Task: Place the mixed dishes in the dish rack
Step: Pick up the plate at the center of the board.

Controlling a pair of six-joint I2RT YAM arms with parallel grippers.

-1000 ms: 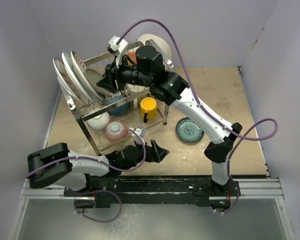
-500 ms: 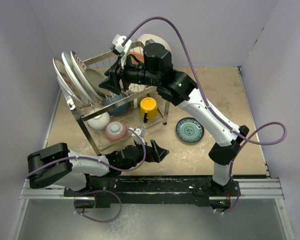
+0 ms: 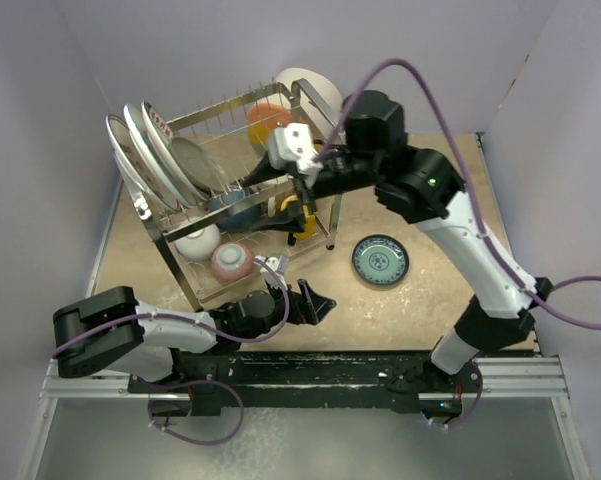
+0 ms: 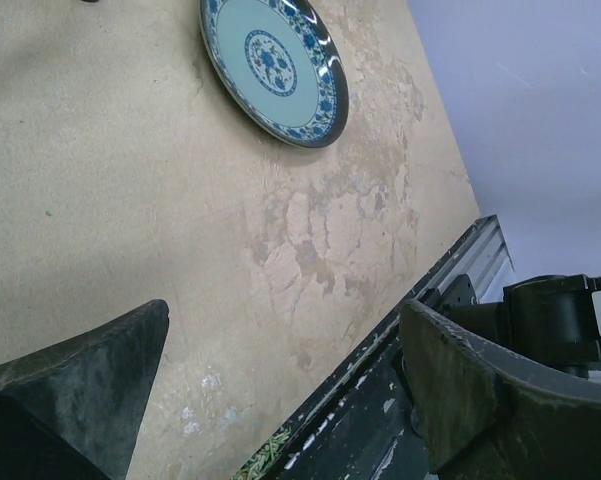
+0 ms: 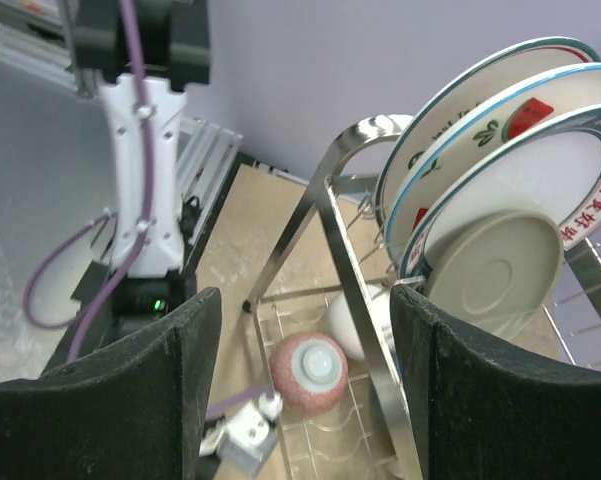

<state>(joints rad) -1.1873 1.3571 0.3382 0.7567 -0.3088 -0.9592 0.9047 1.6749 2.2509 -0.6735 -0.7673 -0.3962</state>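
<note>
Right tool (image 5: 305,300) open, empty, close by dish rack (image 5: 300,230); careless swing may knock upright plates (image 5: 500,150). Left tool (image 4: 280,340) open, empty; teal plate (image 4: 273,68) flat on desk (image 4: 130,200), hard to pinch.

Left gripper (image 4: 280,390), right gripper (image 5: 305,380): both agape

The dish rack (image 5: 365,305) is polished, chrome-bright metal, its tube frame mirror-smooth and its wires thin and shiny. The red-lettered white plates (image 5: 545,160) carry a glossy glaze, while the grey plate (image 5: 490,275) looks duller, almost satin. The blue-patterned plate (image 4: 273,66) is glazed too (a highlight runs along its dark rim). The table (image 4: 130,220) is matt beige, mottled and worn in paler patches, with a slightly rough look. The left gripper (image 4: 285,312) and right gripper (image 5: 305,295) are matt black plastic, faintly scuffed on the inner faces.
</note>
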